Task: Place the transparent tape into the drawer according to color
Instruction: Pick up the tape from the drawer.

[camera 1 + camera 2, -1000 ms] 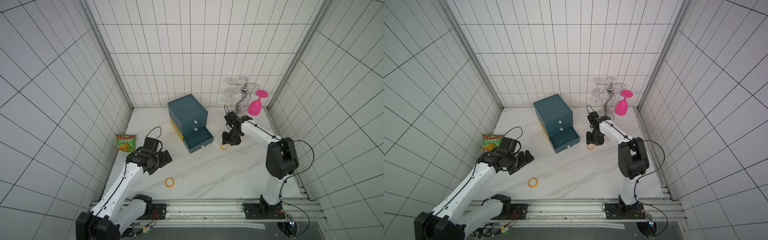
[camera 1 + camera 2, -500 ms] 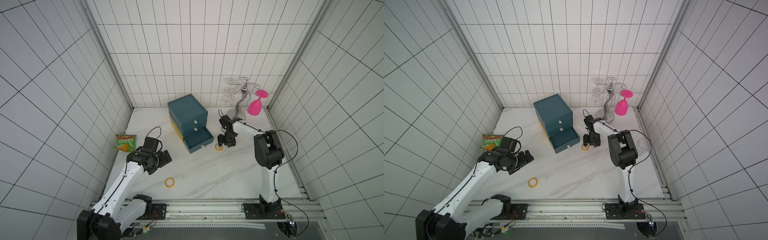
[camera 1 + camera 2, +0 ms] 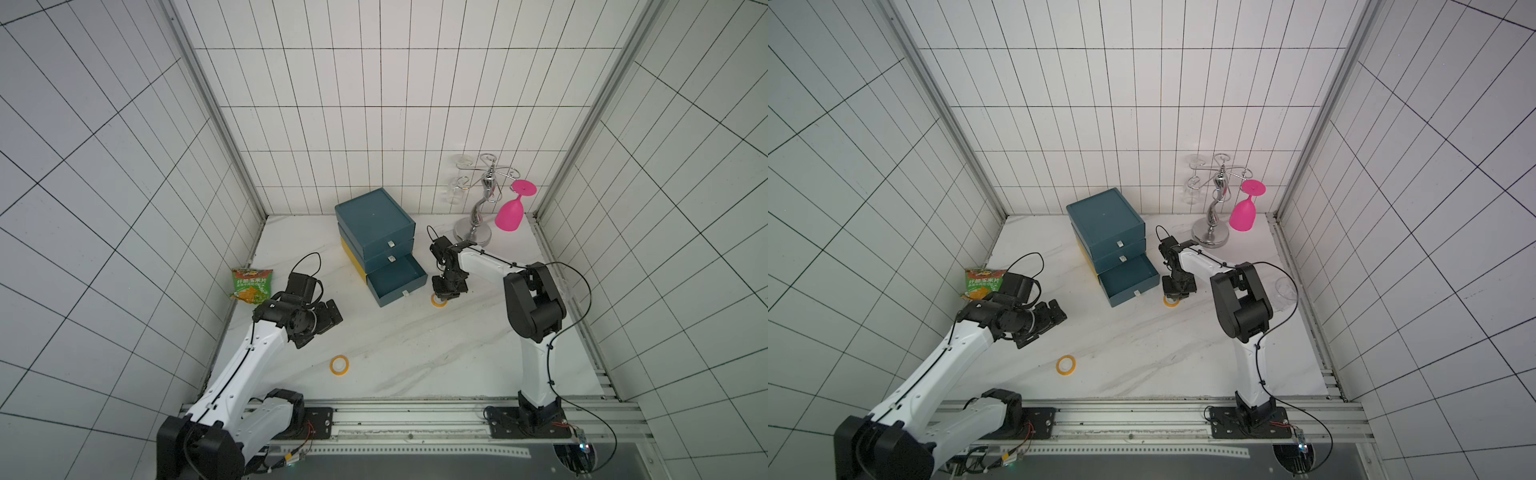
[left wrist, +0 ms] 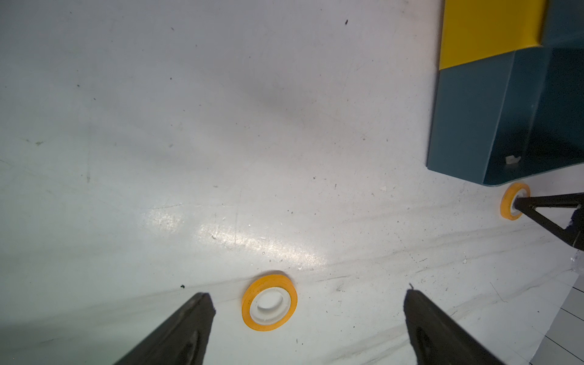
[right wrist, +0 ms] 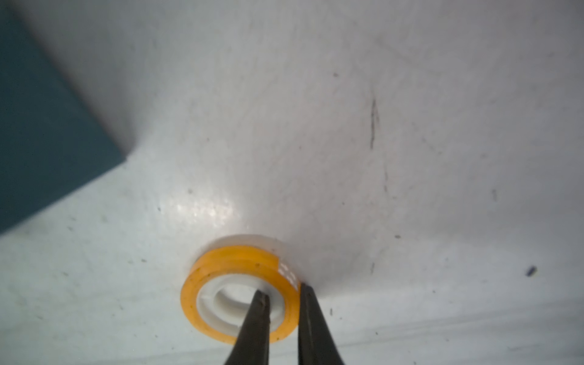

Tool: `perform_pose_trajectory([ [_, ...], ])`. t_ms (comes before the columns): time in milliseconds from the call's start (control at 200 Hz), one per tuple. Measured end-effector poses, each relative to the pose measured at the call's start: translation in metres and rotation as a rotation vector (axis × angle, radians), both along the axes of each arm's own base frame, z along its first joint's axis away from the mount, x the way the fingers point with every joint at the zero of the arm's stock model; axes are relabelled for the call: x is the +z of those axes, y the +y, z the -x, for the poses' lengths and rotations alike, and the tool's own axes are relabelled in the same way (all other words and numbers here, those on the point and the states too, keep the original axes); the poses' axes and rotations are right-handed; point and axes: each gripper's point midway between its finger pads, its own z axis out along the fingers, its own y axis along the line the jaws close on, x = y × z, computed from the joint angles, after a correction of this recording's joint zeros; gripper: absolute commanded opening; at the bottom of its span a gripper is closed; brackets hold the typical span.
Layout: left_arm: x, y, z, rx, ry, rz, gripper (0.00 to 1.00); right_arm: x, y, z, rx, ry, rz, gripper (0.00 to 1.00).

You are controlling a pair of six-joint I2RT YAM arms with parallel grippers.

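1 orange tape roll (image 5: 234, 259) lies flat, its core white.

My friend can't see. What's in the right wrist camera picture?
The right gripper pinches the wall of an orange tape roll, one black finger inside its white centre, one outside. The roll rests on the white table, with a corner of the teal drawer nearby.
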Motion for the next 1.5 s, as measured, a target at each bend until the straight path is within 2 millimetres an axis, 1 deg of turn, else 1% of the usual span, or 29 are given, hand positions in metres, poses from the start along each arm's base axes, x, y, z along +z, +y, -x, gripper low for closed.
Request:
perform_pose_trajectory([
  [120,0.000,0.001,-0.001,0.002,-0.001,0.004,0.98,0.000,-0.004,0.006,0.001,0.007,0.008,0.00],
  [420,0.000,0.002,-0.002,0.008,-0.001,0.012,0.98,0.002,-0.004,0.006,0.000,0.004,0.006,0.00],
  [490,0.000,0.002,-0.002,0.010,-0.001,0.013,0.98,0.003,-0.005,0.008,0.000,0.013,0.010,0.00],
  [580,0.000,0.002,-0.002,0.011,-0.001,0.015,0.98,0.006,-0.006,0.011,-0.001,0.022,0.009,0.00],
  [665,0.000,0.003,-0.002,0.013,-0.001,0.016,0.98,0.013,-0.007,0.012,-0.005,0.023,0.000,0.00],
  [870,0.000,0.003,-0.003,0.015,-0.001,0.018,0.98,0.044,-0.001,0.010,-0.009,-0.009,-0.053,0.00],
  [1079,0.001,0.004,-0.003,0.014,-0.003,0.016,0.98,0.081,0.014,-0.002,-0.012,-0.055,-0.131,0.00],
  [1264,0.002,0.005,-0.003,0.017,-0.007,0.017,0.98,0.124,0.034,-0.022,-0.017,-0.131,-0.221,0.00],
  [1379,0.002,0.005,-0.004,0.015,-0.010,0.017,0.98,0.151,0.048,-0.040,-0.012,-0.191,-0.273,0.00],
  [1444,0.002,0.005,-0.004,0.012,-0.010,0.018,0.98,0.159,0.059,-0.050,-0.003,-0.214,-0.294,0.00],
  [1499,0.002,0.005,-0.004,0.013,-0.011,0.018,0.98,0.157,0.065,-0.057,0.001,-0.218,-0.297,0.00],
])
